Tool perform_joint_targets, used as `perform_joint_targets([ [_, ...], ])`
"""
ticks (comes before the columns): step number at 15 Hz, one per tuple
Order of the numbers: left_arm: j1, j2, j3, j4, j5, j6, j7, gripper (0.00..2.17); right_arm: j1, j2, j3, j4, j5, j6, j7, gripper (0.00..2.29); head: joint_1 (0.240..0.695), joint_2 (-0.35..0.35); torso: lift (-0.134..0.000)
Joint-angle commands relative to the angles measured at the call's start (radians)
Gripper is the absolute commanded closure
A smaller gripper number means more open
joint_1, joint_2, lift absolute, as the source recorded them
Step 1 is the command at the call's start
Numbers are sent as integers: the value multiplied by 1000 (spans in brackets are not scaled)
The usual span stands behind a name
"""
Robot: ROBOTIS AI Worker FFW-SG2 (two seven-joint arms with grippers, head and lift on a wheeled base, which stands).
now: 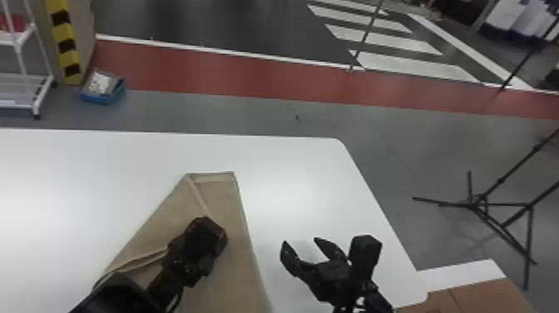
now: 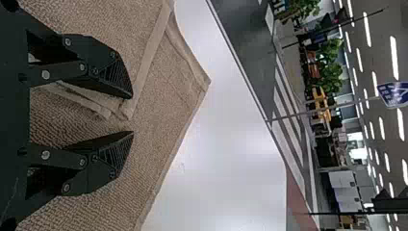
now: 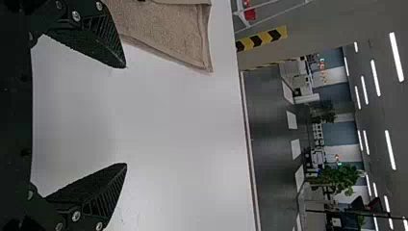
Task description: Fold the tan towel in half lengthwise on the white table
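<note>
— So, what is nearest?
— The right gripper, just right of the towel and over the table; its fingers stand wide apart with nothing in them.
— And the left gripper?
— Over the towel; its own wrist view shows the fingers partly open, a clear gap between the tips, clamped on nothing; a folded bit of hem shows by that gap.
— How does the towel lie?
— On the table, from the near edge of the view towards the far side; it narrows at its far end, with a turned-over edge slanting near from there and loose folds at its left.
— Anything beyond?
— A black stand on the floor to the right; farther off, a blue bin at left, then a red strip of floor.
</note>
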Motion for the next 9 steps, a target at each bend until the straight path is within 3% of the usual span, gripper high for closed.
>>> perform_joint_targets([
  [1, -6, -3, 3, 2, -2, 5, 7, 724, 1, 0, 2, -3, -2, 1, 0, 164, 695, -350, -57],
  [6, -6, -3, 1, 0, -5, 2, 11, 731, 1, 0, 3, -3, -2, 1, 0, 164, 695, -350, -57],
  [7, -6, -3, 0, 2, -7, 2, 10, 883, 1, 0, 3, -3, -2, 1, 0, 164, 695, -350, -57],
  [8, -6, -3, 0, 0, -9, 2, 13, 1231, 1, 0, 3, -5, -2, 1, 0, 164, 695, -350, -57],
  [9, -6, -3, 0, 0, -7, 2, 13, 1254, 1, 0, 3, -5, -2, 1, 0, 164, 695, -350, -57],
])
